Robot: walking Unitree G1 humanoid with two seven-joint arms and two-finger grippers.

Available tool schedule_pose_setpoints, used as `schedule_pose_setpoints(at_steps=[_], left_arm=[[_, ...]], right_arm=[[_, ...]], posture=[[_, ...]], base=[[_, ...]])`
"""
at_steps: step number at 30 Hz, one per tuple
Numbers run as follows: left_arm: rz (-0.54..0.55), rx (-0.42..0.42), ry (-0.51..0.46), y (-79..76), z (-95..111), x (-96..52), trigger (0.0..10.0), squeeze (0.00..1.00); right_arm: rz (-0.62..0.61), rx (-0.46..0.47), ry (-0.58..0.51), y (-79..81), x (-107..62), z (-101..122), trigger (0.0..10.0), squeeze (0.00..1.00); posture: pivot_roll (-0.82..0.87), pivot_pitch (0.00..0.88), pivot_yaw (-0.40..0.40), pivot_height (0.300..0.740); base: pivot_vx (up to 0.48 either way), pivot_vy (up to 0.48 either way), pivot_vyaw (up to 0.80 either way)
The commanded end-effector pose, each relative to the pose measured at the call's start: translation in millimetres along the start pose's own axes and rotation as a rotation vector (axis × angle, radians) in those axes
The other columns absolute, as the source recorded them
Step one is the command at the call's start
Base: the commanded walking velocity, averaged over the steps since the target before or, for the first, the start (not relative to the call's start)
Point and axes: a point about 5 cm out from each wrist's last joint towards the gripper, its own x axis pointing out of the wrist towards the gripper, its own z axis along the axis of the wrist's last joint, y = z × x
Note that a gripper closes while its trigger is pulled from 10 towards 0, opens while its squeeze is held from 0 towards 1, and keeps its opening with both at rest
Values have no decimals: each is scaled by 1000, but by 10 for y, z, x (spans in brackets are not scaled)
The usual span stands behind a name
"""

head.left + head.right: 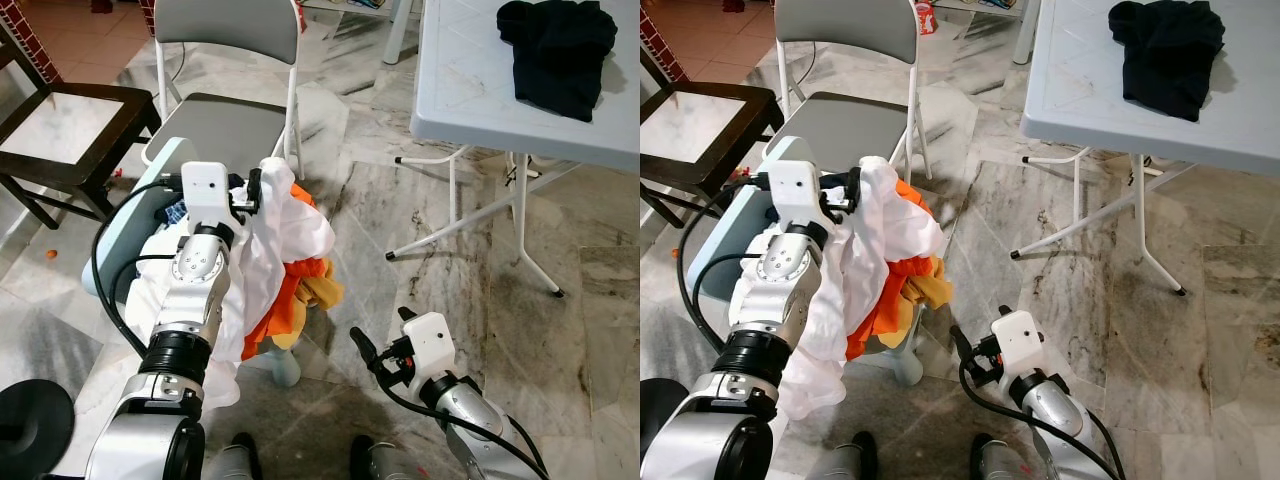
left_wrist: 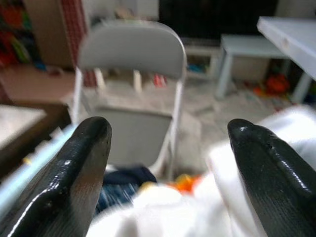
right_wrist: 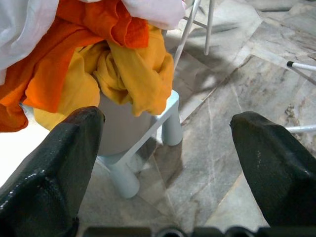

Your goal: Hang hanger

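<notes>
Hanger position I cannot tell: it may be hidden somewhere in the clothes in front of me, but no part of it is plain to see. My left pincer (image 2: 168, 138) is raised above the heap of clothes on the low pale-blue bench (image 1: 125, 225), its two black fingers (image 2: 84, 158) spread wide with nothing between them. A white garment (image 1: 290, 230) is draped against my left forearm and hangs down beside it. Under the white cloth an orange garment (image 3: 59, 64) and a yellow garment (image 3: 133, 69) spill over the edge of the low bench, above one of its round legs (image 3: 121, 180). My right pincer (image 1: 382, 332) hangs low over the marble floor (image 1: 450, 290), just beside that hanging cloth and pointing towards it, fingers parted and gripping nothing. Beyond the low bench stands a grey folding chair (image 1: 225, 120), and to my left of it a dark wooden chair (image 1: 70, 130). On my right a white folding table (image 1: 470, 90) carries a crumpled black garment (image 1: 560, 50), well apart from both pincers.
</notes>
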Motion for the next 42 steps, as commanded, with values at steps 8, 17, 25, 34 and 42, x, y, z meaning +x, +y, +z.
schedule_pose_setpoints(at_steps=[8, 17, 25, 34, 42], left_arm=[[3, 17, -67, -29, 139, -19, 10000, 1000], [-173, -63, 82, -360, -93, -114, 10000, 1000], [-161, -97, 202, -326, -253, -129, 10000, 0], [-120, -103, 243, -195, -256, -102, 0, 0], [-182, -131, 224, -256, -214, -116, 0, 0]], right_arm=[[6, -1, 8, 19, 17, -5, 10000, 0], [7, -2, 9, 26, 25, -6, 10000, 0], [0, -2, 18, 15, -11, -27, 10000, 0], [11, 3, 24, 35, -5, -38, 10000, 0], [19, 8, 8, 40, 18, -7, 10000, 0]], posture=[[-61, 255, -1, 740], [-71, 256, 2, 740], [-78, 260, 2, 740], [-71, 261, 3, 740], [-63, 257, 4, 740]], base=[[0, 0, 0], [0, 0, 0], [0, 0, 0], [0, 0, 0], [0, 0, 0]])
